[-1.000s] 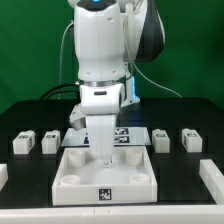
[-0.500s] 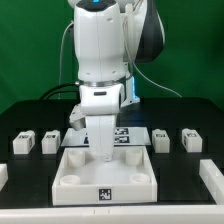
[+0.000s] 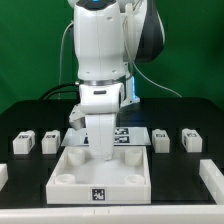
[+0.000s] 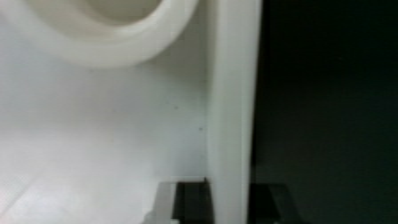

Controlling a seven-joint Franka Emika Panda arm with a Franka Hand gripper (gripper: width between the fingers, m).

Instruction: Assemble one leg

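Four small white legs with tags lie on the black table: two on the exterior view's left (image 3: pixel 23 143) (image 3: pixel 50 141) and two on the right (image 3: pixel 160 138) (image 3: pixel 191 139). The large flat white square piece with round corner sockets (image 3: pixel 75 178) lies in front of the arm. My gripper (image 3: pixel 103 152) reaches down onto its far rim. In the wrist view the gripper (image 4: pixel 233 205) has a dark finger (image 4: pixel 189 205) on each side of the piece's thin upright white wall (image 4: pixel 231 100), shut on it. A round socket (image 4: pixel 125 30) shows beside it. No leg is in the gripper.
The marker board (image 3: pixel 124 134) lies behind the square piece, partly hidden by the arm. White blocks stand at the table's left edge (image 3: pixel 3 176) and right edge (image 3: pixel 212 179). A green backdrop stands behind.
The square piece has shifted slightly toward the exterior view's left with the gripper on its rim. The legs have not moved.
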